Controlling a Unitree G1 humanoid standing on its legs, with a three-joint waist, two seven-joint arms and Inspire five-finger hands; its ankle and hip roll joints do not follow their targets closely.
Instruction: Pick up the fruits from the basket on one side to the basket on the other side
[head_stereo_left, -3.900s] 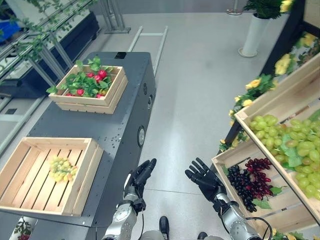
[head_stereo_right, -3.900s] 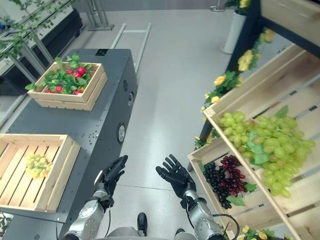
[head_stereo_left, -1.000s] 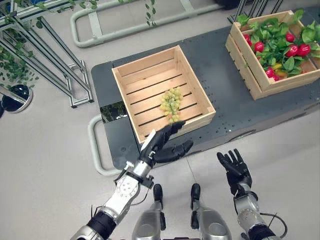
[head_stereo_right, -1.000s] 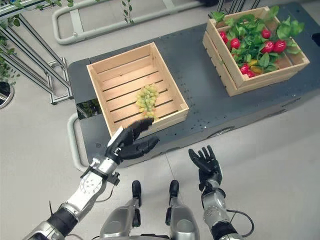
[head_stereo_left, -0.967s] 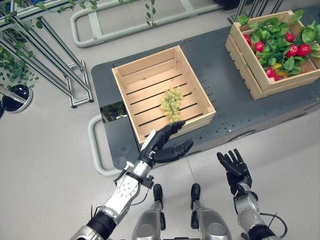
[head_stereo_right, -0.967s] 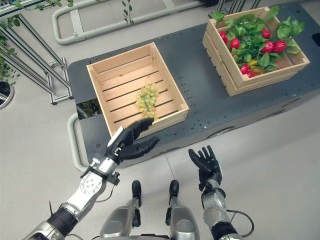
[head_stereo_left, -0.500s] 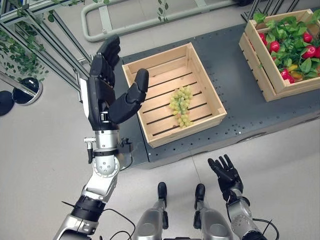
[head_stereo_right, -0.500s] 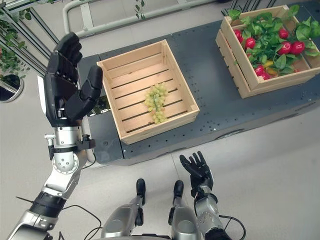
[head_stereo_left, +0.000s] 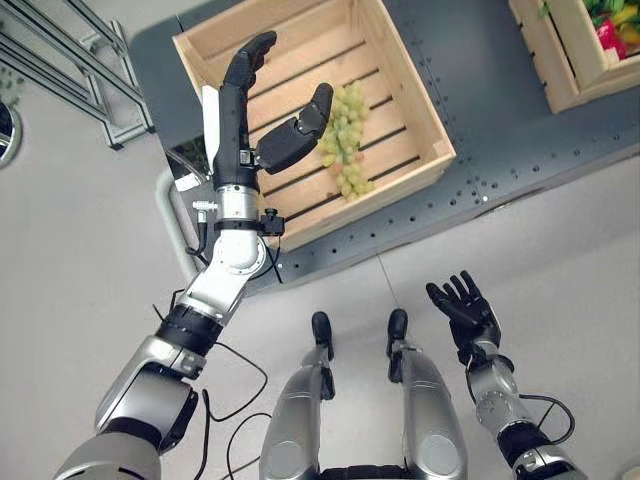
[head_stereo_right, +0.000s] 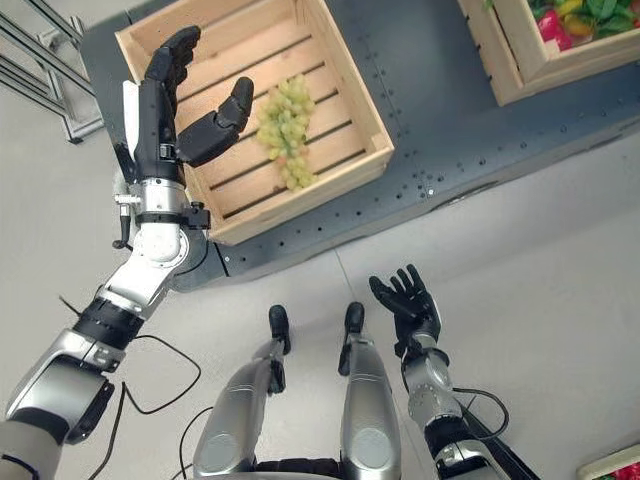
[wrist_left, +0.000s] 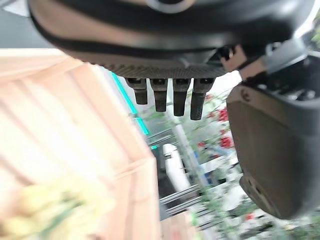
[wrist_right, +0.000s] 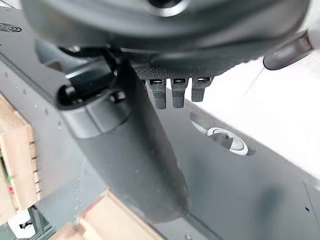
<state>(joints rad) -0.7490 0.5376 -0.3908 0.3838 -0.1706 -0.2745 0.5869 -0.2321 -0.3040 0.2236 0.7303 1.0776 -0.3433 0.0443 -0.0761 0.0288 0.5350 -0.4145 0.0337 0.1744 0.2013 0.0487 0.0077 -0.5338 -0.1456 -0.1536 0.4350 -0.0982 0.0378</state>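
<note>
A bunch of green grapes lies inside the pale wooden crate on the dark platform. My left hand hovers over the crate's left half, open, fingers straight and thumb pointing toward the grapes, just left of the bunch and holding nothing. In the left wrist view the grapes show blurred past the fingers. My right hand is low over the floor in front of the platform, open with fingers spread.
A second wooden crate with red fruit and green leaves stands at the platform's right end. A metal rack stands left of the platform. Grey floor lies in front.
The camera has tilted down and closer. My left hand has come up from beside the crate to over its inside, next to the grapes. The right hand stays low.
</note>
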